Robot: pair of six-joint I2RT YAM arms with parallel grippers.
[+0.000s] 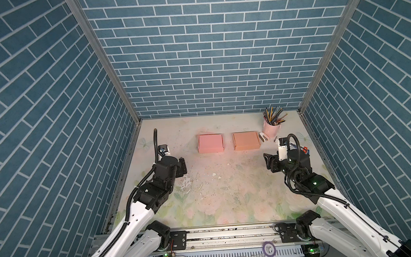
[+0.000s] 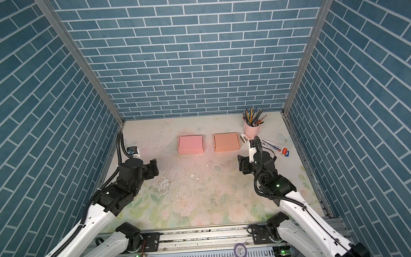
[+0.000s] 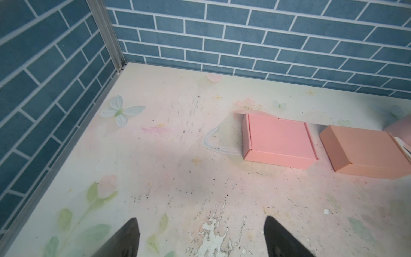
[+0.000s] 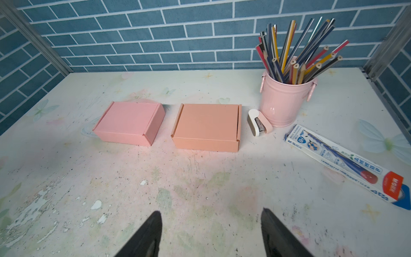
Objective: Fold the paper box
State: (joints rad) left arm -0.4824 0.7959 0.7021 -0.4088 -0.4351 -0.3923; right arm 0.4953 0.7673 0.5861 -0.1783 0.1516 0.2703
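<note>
Blue brick-pattern walls [image 1: 220,59] enclose three sides.

Surface: floral table [image 1: 228,196], scuffed, its print flaking; it carries all items below.

Arms, two:
- The left gripper [image 3: 201,222] has its fingers spread wide with nothing between them. It hovers well apart from the pencil pail [image 4: 282,104], beyond both boxes.
- The right gripper [image 4: 210,213] has its fingers apart and is empty. It sits on the robot's side of the pail, clear of it.

Boxes, two:
- The orange box [image 4: 208,125] lies near the pail with only the stapler [image 4: 258,123] between them. Its lid is down and its tabs are tucked. It is ahead of the right gripper, well apart.
- The pink box [image 4: 131,122] lies past the orange box from the pail, across a gap, and is likewise closed. It is ahead of the left gripper, apart.

Handling, judged: both are probably light thin card, stiff at the creases, easily crushed and prone to sliding. Take hold at a lid edge or across opposite walls, gently.

Sundries:
- The pencil packet [image 4: 344,164] lies near the pail on the robot's side.
- The stapler sits just beside the pail's foot.
</note>
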